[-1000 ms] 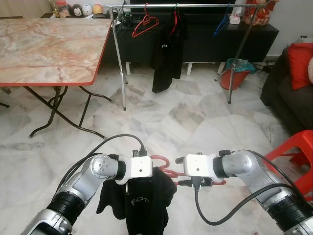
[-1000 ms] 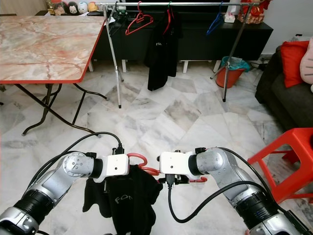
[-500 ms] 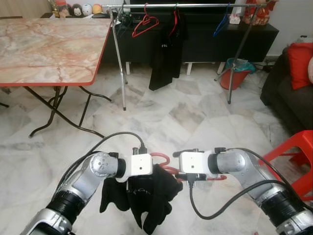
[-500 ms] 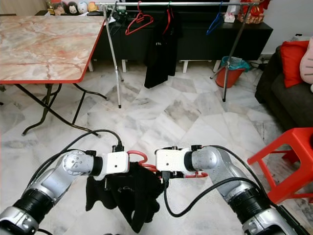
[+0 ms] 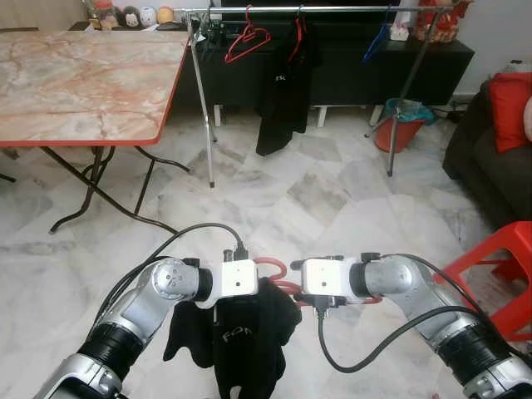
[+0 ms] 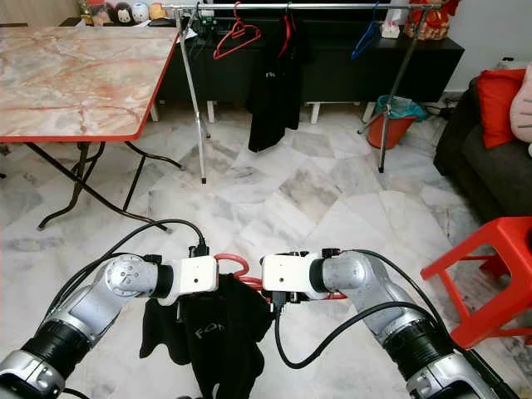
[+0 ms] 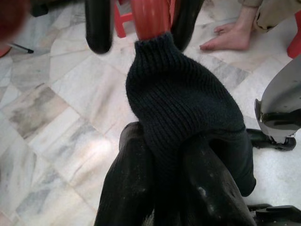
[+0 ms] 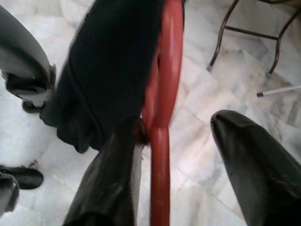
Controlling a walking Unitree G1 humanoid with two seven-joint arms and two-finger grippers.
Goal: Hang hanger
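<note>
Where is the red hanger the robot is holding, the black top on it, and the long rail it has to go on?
red hanger (image 8: pixel 162 117): right wrist view, on its red bar.
black top (image 5: pixel 245 328): left eye view, on the cloth below the arms.
rail (image 5: pixel 332 9): left eye view, on the metal bar.

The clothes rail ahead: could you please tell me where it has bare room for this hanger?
The rail is bare between the black garment and the blue hanger. The left end is crowded: the red hanger hangs close beside the garment.
</note>
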